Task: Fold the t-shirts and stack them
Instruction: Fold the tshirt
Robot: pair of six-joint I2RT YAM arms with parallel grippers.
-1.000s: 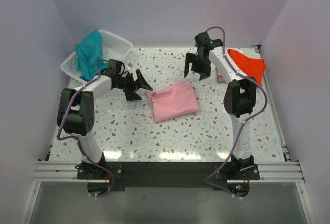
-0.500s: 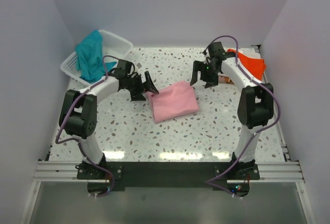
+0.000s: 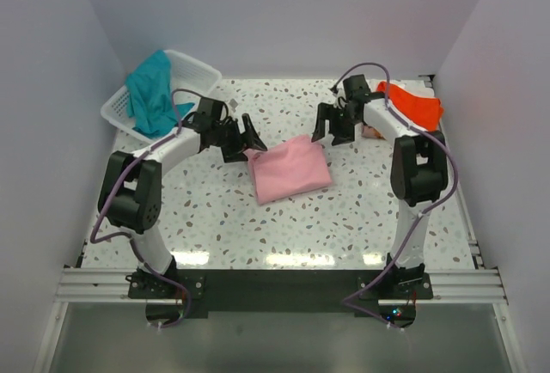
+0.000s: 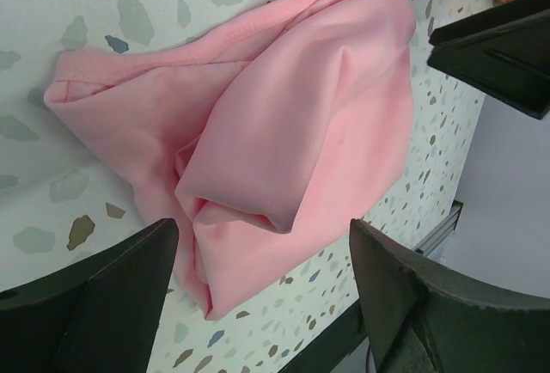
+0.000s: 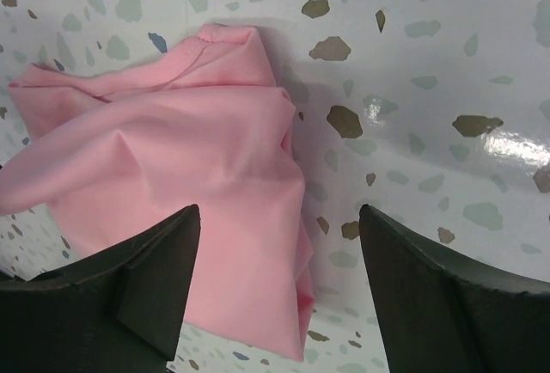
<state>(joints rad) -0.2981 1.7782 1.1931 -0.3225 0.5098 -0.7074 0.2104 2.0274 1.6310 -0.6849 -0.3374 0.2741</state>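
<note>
Both arms are converging on the pink t-shirt (image 3: 290, 169); left gripper (image 3: 243, 137) and right gripper (image 3: 331, 128) are hovering, jaws apart, at its far corners, likely starting a fold.

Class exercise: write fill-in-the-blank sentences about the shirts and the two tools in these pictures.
The folded shirt in the middle of the table is ____.
The teal shirt hangs out of a white ____.
The orange shirt lies at the table's far ____ corner.
The left tool and right tool are both ____.
Missing words: pink; basket; right; open.
</note>
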